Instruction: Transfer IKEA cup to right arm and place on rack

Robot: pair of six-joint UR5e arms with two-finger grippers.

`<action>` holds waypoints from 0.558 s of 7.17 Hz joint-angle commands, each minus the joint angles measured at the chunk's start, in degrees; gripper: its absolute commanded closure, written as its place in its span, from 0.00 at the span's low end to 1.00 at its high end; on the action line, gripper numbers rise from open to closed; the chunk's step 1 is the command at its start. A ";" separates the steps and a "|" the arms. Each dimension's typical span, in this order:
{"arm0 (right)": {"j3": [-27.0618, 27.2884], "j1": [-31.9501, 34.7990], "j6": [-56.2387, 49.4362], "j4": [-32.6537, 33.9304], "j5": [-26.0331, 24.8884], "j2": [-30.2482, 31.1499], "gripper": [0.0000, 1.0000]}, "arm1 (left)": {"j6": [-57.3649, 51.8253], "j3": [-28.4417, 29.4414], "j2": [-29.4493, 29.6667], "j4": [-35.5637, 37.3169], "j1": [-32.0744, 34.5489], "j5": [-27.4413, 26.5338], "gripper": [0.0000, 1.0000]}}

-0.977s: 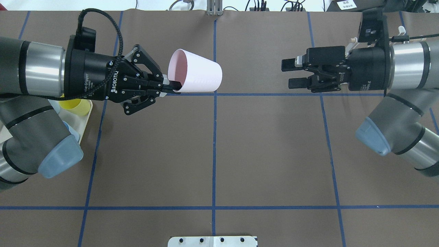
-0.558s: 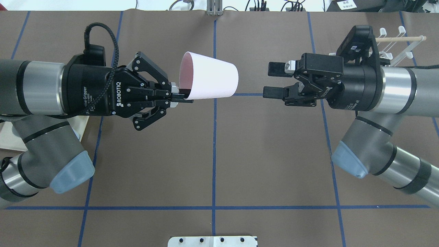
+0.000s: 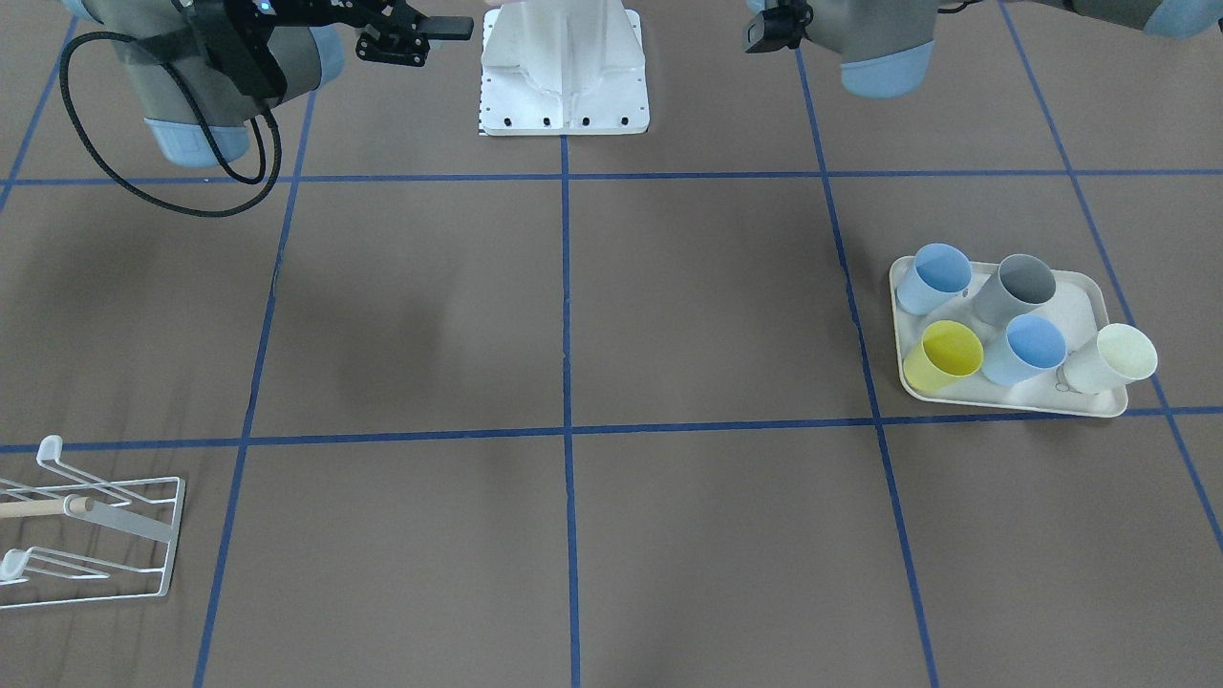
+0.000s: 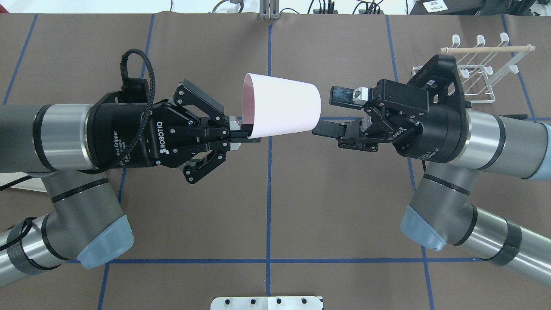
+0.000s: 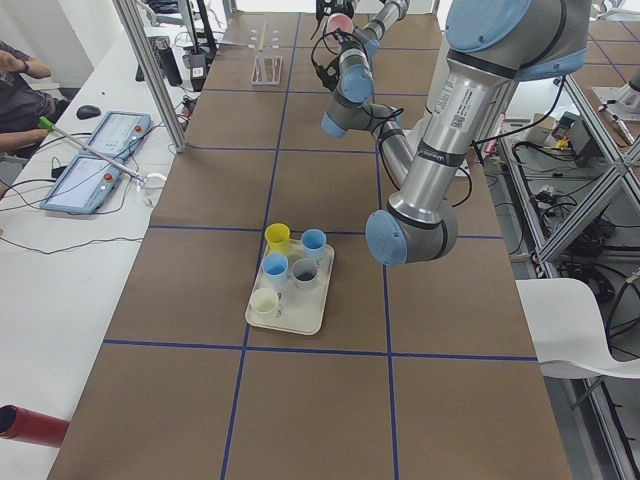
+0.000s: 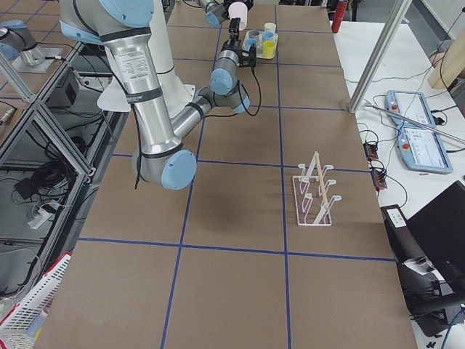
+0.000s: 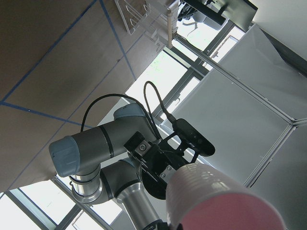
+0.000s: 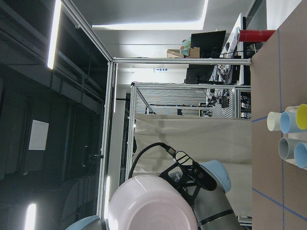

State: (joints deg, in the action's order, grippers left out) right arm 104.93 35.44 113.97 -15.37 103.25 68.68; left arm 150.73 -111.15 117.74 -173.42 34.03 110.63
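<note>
- The left gripper (image 4: 246,134) has its jaws pressed together on the rim of a pale pink tapered plastic cup (image 4: 282,107). One finger is inside the mouth and the other is outside against the wall.
- The cup lies on its side in the air above the brown paper-covered surface (image 4: 267,206). Its open mouth is turned back toward the left jaws, and its narrower closed base points away from them.
- The right gripper (image 4: 332,112) faces that base with its jaws spread wide. The base sits just ahead of the gap and is not yet between the fingers.
- The tip of one right finger lies at the edge of the base. Whether it touches cannot be told.
- In the right wrist view the round base fills the lower middle, straight ahead of the right jaws.
- The grey tubular right arm (image 4: 495,133) runs back from those jaws toward the frame's right edge.
- A small white wire rack with a light wooden rod (image 4: 482,73) stands on the surface well behind the right jaws, past the wrist.
- A cream rectangular tray (image 3: 1013,406) rests on the surface well apart from the left jaws, back on that arm's side. It holds five small plastic cups (image 3: 1027,346): two light blue, one grey, one yellow and one cream.
</note>
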 commanded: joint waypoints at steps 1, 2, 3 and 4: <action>0.01 -0.46 0.64 -0.10 -0.68 -0.65 0.02 | 0.00 0.06 0.21 0.01 -0.28 -0.15 1.00; 0.01 -0.55 0.64 -0.01 -0.77 -0.83 0.02 | 0.00 0.32 0.39 0.01 -0.19 -0.15 1.00; -0.07 -0.81 0.64 -0.01 -0.77 -1.18 0.03 | 0.00 0.41 0.47 0.01 -0.28 -0.15 1.00; -0.08 -1.25 0.64 -0.01 -0.77 -1.18 0.03 | 0.00 0.41 0.48 0.01 -0.37 -0.15 1.00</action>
State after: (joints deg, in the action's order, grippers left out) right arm 104.89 34.63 114.60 -15.39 102.50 67.64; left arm 150.73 -110.80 118.16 -173.41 33.74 110.48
